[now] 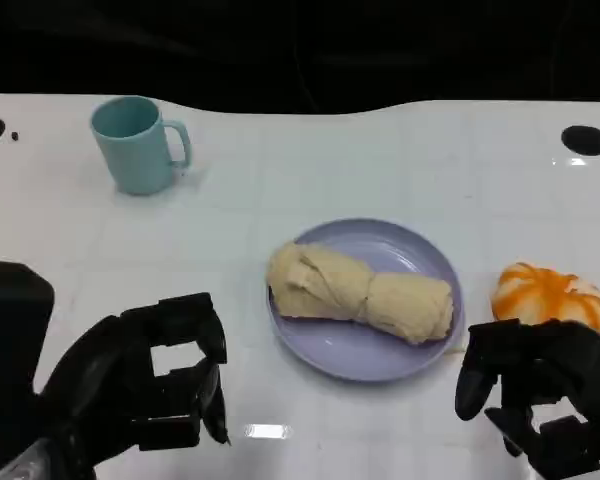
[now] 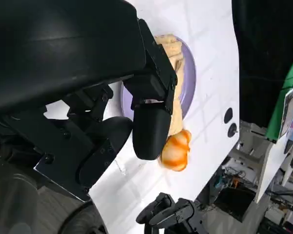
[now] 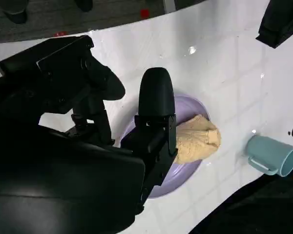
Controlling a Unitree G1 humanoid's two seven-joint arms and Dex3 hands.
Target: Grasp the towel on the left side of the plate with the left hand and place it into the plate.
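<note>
A rolled beige towel [image 1: 358, 293] lies across the lavender plate [image 1: 417, 248] at the table's middle. My left hand [image 1: 150, 385] hovers at the plate's near left, apart from it, fingers closed and holding nothing. My right hand [image 1: 535, 392] hangs at the plate's near right, also empty with fingers apart. The left wrist view shows the towel [image 2: 174, 52] on the plate [image 2: 190, 87] beyond my left hand's fingers [image 2: 150, 127]. The right wrist view shows the towel [image 3: 198, 143] on the plate [image 3: 185, 105] past my right hand's fingers [image 3: 156, 100].
A teal mug [image 1: 135, 143] stands at the back left. An orange-and-white pumpkin-shaped object [image 1: 548, 295] sits just right of the plate, close above my right hand. The table's dark far edge [image 1: 300, 100] runs along the back.
</note>
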